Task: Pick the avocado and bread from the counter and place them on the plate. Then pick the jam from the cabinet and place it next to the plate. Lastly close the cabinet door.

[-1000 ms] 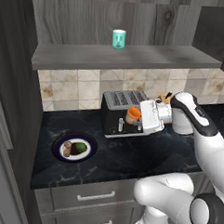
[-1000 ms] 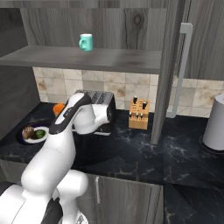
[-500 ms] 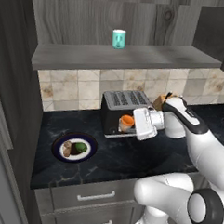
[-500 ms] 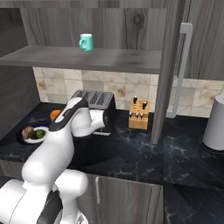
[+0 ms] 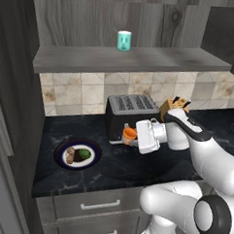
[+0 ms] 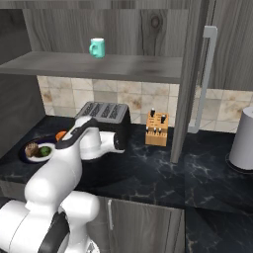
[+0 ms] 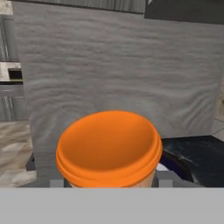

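Got the jam (image 5: 129, 134) clamped in my claw (image 5: 133, 138), plate (image 5: 78, 155) off at 8 o'clock; hand cam shows only its lid.

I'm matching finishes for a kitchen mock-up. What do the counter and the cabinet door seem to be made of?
The counter looks like polished black marble: dark surface with faint white veins and a slight sheen. The cabinet door looks like matte grey wood, judging by its visible grain; its handle looks like brushed metal.

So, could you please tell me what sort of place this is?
A kitchen, computer-rendered by the look of it: a toaster and knife block stand on a black marble counter against a tiled wall, with a cup on the shelf above.
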Robot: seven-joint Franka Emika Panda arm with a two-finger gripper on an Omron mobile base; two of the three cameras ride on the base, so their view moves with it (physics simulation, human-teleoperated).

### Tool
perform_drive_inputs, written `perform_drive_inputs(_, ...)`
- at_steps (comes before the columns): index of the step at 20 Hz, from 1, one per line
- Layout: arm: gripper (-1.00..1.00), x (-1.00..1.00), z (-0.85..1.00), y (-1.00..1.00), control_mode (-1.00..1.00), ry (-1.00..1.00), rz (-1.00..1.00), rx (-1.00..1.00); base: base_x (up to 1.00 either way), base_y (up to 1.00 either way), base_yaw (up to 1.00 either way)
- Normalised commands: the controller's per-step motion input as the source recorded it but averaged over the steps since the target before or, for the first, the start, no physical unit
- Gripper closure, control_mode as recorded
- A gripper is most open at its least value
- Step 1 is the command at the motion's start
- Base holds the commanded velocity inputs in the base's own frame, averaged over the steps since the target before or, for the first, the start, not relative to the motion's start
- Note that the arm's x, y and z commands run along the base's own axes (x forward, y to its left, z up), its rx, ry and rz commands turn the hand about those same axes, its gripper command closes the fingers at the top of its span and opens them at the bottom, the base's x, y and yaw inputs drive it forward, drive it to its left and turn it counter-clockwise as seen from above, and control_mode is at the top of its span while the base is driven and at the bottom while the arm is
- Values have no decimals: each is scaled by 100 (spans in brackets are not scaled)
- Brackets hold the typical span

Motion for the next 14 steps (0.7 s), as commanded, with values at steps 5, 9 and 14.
perform_drive_inputs(5,100,0,-33,0,-100,0,0,0,0,0,0)
perform_drive_inputs(9,100,0,-36,2,-100,0,0,0,0,0,0)
perform_drive_inputs(14,100,0,-39,7,-100,0,0,0,0,0,0)
